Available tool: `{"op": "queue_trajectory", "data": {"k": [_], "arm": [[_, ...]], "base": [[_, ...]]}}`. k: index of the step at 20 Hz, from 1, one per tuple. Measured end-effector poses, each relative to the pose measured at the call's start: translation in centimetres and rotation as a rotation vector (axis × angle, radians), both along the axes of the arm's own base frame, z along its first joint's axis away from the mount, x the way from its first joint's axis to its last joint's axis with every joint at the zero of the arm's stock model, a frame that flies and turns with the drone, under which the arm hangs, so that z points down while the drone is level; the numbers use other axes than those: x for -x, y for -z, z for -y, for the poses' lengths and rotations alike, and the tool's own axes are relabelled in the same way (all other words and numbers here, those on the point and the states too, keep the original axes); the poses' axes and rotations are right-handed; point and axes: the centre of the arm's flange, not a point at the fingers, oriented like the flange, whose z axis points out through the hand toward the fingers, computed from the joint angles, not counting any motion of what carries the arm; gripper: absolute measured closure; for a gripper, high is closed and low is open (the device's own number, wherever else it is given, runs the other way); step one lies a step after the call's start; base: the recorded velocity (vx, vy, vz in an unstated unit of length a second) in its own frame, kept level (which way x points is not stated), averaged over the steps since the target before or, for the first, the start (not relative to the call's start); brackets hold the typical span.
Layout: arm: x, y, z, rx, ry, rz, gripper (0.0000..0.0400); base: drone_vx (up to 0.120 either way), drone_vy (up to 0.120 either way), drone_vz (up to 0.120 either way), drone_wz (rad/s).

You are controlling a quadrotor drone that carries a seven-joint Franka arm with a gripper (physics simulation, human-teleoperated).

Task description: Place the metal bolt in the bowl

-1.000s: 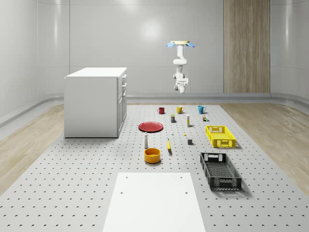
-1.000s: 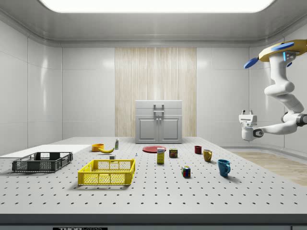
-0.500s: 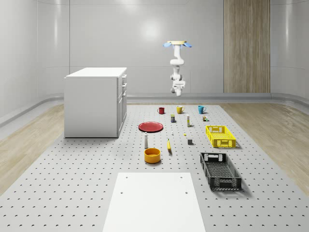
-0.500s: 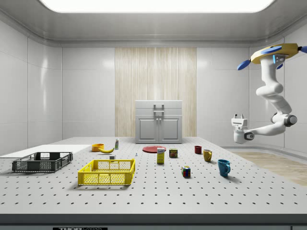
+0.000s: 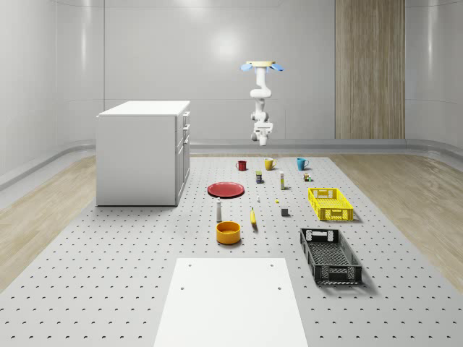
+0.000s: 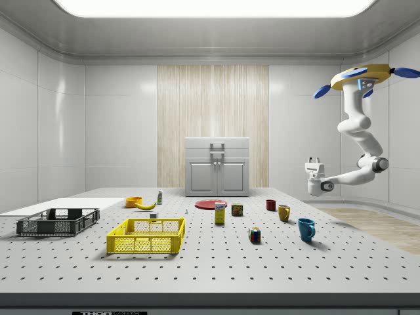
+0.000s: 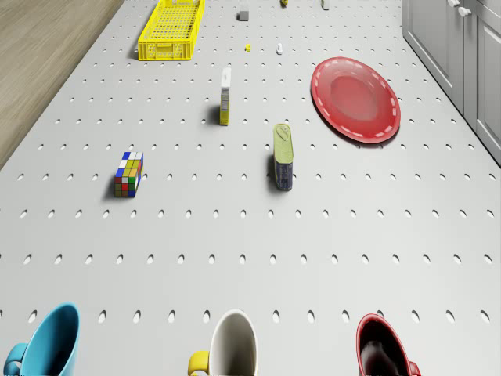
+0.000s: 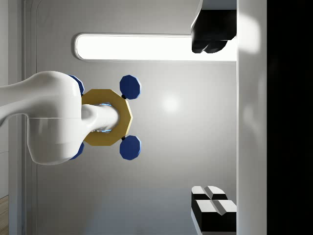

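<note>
You're hovering the drone point(image 6: 359, 77) high near the tabletop's point(image 5: 108, 289) far edge, beyond the red plate point(image 5: 226, 189), open air all round, jaws spread empty and upturned; the drone view picks out the metal bolt point(image 7: 279, 49) near that plate, well apart from the bowl point(image 5: 228, 232).

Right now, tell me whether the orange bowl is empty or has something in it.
Empty as far as visible: the orange bowl shows only its bare interior in the whole-scene view.

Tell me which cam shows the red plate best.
Drone view: the red plate is seen from above with its whole rim, beside the cabinet. The whole-scene view shows it as a flat oval mid-table; in the side view it is a thin sliver before the cabinet.
</note>
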Motion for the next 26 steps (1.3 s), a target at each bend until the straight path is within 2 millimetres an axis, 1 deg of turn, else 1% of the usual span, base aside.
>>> {"op": "queue_trajectory", "data": {"k": [23, 26], "arm": [[0.17, -0.04, -0.2, 0.02, 0.0, 0.017, 0.0], [0.19, -0.04, -0.33, 0.033, 0.001, 0.02, 0.0]], "base": [[0.12, -0.12, 0.0, 0.0], [0.12, -0.027, 0.0, 0.0]]}}
